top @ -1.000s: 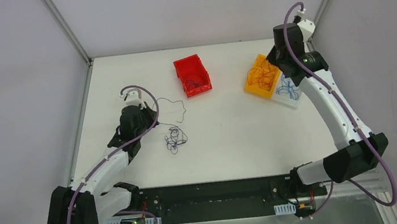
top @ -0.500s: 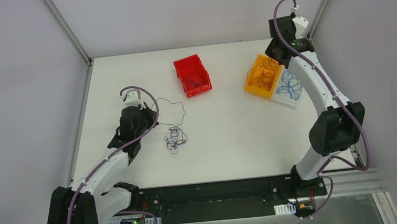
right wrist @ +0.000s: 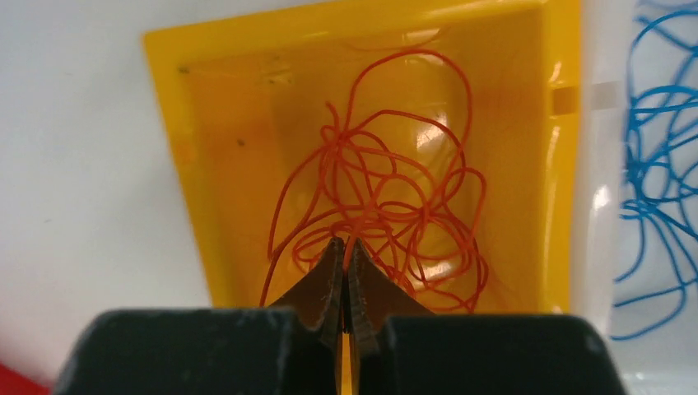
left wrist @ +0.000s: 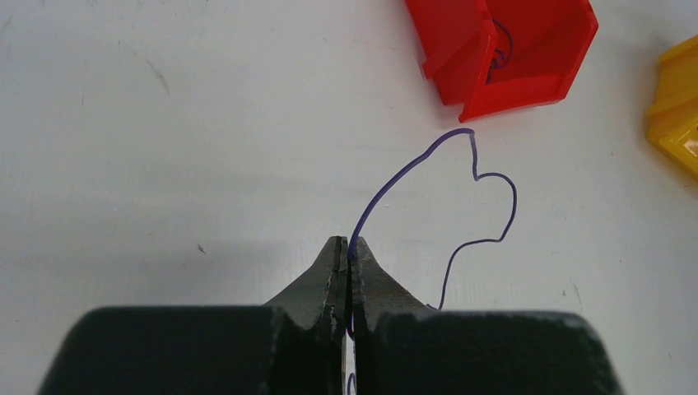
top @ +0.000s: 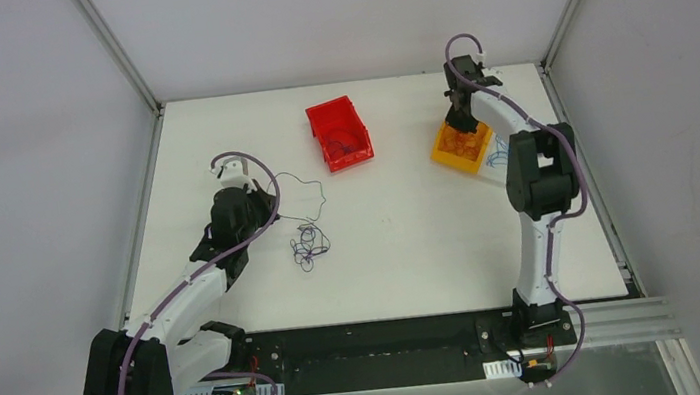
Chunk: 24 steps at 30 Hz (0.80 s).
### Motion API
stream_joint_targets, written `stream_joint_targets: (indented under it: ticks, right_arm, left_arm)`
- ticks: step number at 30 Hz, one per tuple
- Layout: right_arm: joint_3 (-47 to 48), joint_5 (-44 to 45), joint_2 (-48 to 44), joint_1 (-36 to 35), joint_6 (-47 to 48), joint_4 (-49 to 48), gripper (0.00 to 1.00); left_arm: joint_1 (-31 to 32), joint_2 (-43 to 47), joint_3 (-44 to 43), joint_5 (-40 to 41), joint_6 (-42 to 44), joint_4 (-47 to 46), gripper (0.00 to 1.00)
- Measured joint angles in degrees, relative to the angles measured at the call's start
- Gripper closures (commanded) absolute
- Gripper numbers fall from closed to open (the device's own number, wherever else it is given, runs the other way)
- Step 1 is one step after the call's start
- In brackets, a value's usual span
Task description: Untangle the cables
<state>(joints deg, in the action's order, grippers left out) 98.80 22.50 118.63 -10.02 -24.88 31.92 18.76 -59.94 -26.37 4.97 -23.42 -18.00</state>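
A tangle of dark purple cables lies on the white table, left of centre. One strand loops out from it toward the red bin. My left gripper is shut on that strand, low over the table and just left of the tangle. My right gripper is over the yellow bin at the back right. It is shut with an orange cable between its tips. The orange bundle lies in the bin.
A red bin with a dark cable inside stands at the back centre; it also shows in the left wrist view. A clear bin with blue cables stands right of the yellow bin. The table's back and right edges are close to the right arm.
My right arm has swung from the back right corner leftward and down over the yellow bin. My left arm and the dark tangle have not moved.
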Motion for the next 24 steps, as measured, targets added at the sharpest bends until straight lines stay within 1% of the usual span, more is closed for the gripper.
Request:
stream_joint_targets:
  ticks: [2, 3, 5, 6, 9, 12, 14, 18, 22, 24]
  right_arm:
    - [0.42, -1.81, 3.3, 0.72, -0.9, 0.5, 0.91]
    - [0.42, -3.02, 4.68, 1.25, -1.36, 0.76, 0.84]
    - [0.42, -5.07, 6.19, 2.14, -2.1, 1.73, 0.65]
    - [0.42, -5.77, 6.34, 2.45, -2.51, 1.95, 0.6]
    - [0.42, -7.17, 5.22, 3.15, -2.62, 2.01, 0.47]
    - [0.39, -7.69, 1.9, 3.04, -2.03, 2.75, 0.35]
    - [0.37, -7.61, -1.42, 2.62, -1.27, 3.39, 0.29]
    - [-1.38, -7.41, -11.67, 0.52, 1.73, 3.15, 0.16]
    - [-10.25, -11.89, -24.26, -4.46, 6.03, -1.46, 0.14]
    - [-18.88, -17.42, -31.1, -8.68, 8.02, -6.4, 0.14]
  left_arm:
    - [0.0, 0.0, 0.0, -0.02, 0.0, -0.15, 1.0]
    - [0.0, 0.0, 0.0, -0.02, 0.0, -0.17, 1.0]
    - [0.0, 0.0, 0.0, -0.02, 0.0, -0.17, 1.0]
    - [0.0, 0.0, 0.0, -0.04, 0.0, -0.17, 1.0]
    - [0.0, 0.0, 0.0, -0.42, 0.0, -0.2, 1.0]
    - [0.0, 0.0, 0.0, -1.22, 0.0, -0.28, 1.0]
    - [0.0, 0.0, 0.0, -1.92, 0.02, -0.59, 1.0]
    - [0.0, 0.0, 0.02, -5.22, 0.04, -1.99, 1.0]
    - [0.04, 0.0, 0.02, -9.14, 0.07, -4.07, 1.0]
    - [0.07, 0.0, 0.02, -11.8, 0.04, -5.31, 1.0]
